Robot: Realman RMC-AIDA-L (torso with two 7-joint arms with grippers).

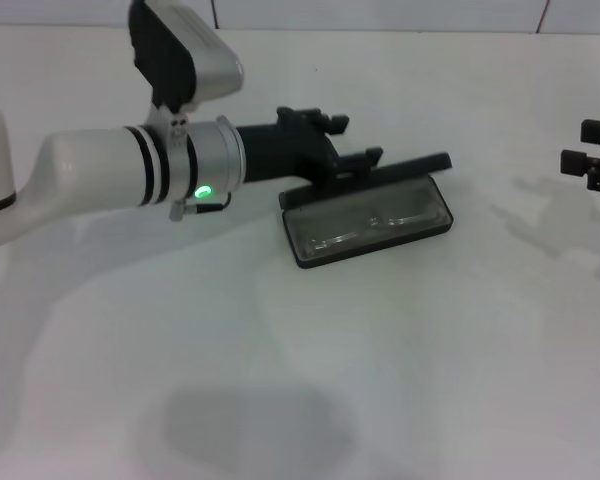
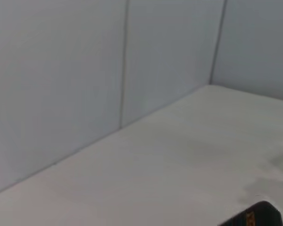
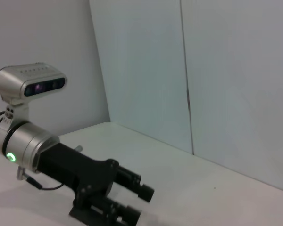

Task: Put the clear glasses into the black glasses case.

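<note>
The black glasses case (image 1: 315,259) lies open in the middle of the white table, its lid (image 1: 420,165) raised along the far side. The clear glasses (image 1: 372,222) lie inside it on the grey lining. My left gripper (image 1: 348,142) reaches in from the left, just behind the lid. It is open, and its nearer finger (image 1: 365,158) is at the lid's back edge. The right wrist view shows that same gripper (image 3: 134,203) with its fingers apart. A corner of the case (image 2: 258,215) with orange lettering shows in the left wrist view. My right gripper (image 1: 592,146) hangs open at the far right.
The white table (image 1: 280,380) runs back to pale wall panels (image 3: 226,70). The left arm's wrist camera (image 1: 185,55) rises above the arm, and the arm itself spans the table's left part.
</note>
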